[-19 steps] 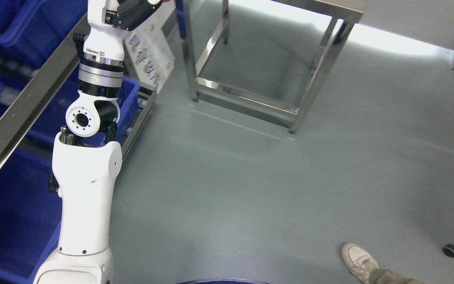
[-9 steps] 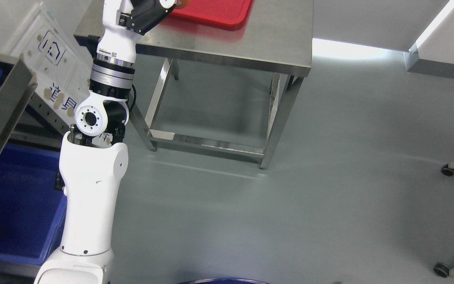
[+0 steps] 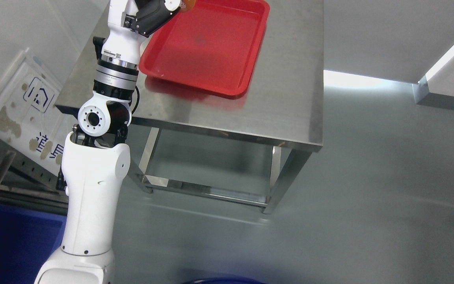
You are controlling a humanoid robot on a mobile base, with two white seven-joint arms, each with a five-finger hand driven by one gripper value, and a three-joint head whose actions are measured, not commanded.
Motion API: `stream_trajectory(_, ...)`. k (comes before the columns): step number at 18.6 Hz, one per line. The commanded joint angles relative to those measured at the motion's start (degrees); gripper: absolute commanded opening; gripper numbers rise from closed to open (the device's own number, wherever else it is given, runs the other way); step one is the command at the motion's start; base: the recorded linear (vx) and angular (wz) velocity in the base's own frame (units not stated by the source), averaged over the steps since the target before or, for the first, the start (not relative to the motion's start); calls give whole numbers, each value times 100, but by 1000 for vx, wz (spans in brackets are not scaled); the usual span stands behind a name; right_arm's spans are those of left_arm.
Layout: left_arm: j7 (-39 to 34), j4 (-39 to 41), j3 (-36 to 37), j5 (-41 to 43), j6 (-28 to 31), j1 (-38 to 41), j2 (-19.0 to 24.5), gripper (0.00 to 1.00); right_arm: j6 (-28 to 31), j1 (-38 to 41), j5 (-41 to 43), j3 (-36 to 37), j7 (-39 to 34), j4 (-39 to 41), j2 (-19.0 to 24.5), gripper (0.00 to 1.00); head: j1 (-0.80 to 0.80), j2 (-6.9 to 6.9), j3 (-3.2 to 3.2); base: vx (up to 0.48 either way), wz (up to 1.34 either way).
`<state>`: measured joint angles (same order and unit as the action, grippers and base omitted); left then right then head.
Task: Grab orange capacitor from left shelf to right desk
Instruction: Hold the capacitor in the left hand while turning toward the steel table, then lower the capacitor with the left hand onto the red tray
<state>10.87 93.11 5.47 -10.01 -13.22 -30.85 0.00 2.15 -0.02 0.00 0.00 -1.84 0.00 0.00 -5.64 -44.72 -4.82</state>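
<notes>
1. One arm is at work, the left, rising from the lower left; its robot hand [image 3: 163, 8] sits at the top edge, over the far-left corner of the red tray [image 3: 211, 55]; the right arm is out of view.
2. The robot hand is curled round a small orange capacitor [image 3: 188, 3], of which only a sliver shows at the fingertips, cut by the frame edge; its long axis cannot be told.
3. The relation that counts: the capacitor pokes out of the hand toward the tray's inside, so the tray floor lies just ahead and below; the tray rests on the steel tabletop [image 3: 290, 98], toward its left side.
4. My judgement: the carry is nearly over and a short reach inward and down would set the part in the tray.
5. Against the earlier frames, the whole view has swung; the shelf and blue bins that filled the left have mostly gone, and the tray, once barely showing, now lies in plain sight; that is mostly camera motion.
</notes>
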Motion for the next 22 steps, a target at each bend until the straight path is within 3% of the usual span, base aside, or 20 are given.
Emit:
stream_trajectory(1, 21, -30, 51, -18, 4, -9, 100, 4, -4, 81, 0, 62, -1, 193, -100, 100, 0, 0, 0, 385, 63)
stream_trajectory(6, 38, 93, -151, -18, 917, -18, 100, 3, -4, 81, 0, 62, -1, 193, -100, 100, 0, 0, 0, 302, -14)
stream_trajectory(12, 65, 111, -151, -18, 1322, -9, 100, 3, -4, 81, 0, 62, -1, 193, -100, 100, 0, -1, 0, 74, -15)
stream_trajectory(22, 21, 41, 507, 130, 1911, 61, 100, 4, 5, 81, 0, 62, -1, 193, -100, 100, 0, 0, 0, -6, 6)
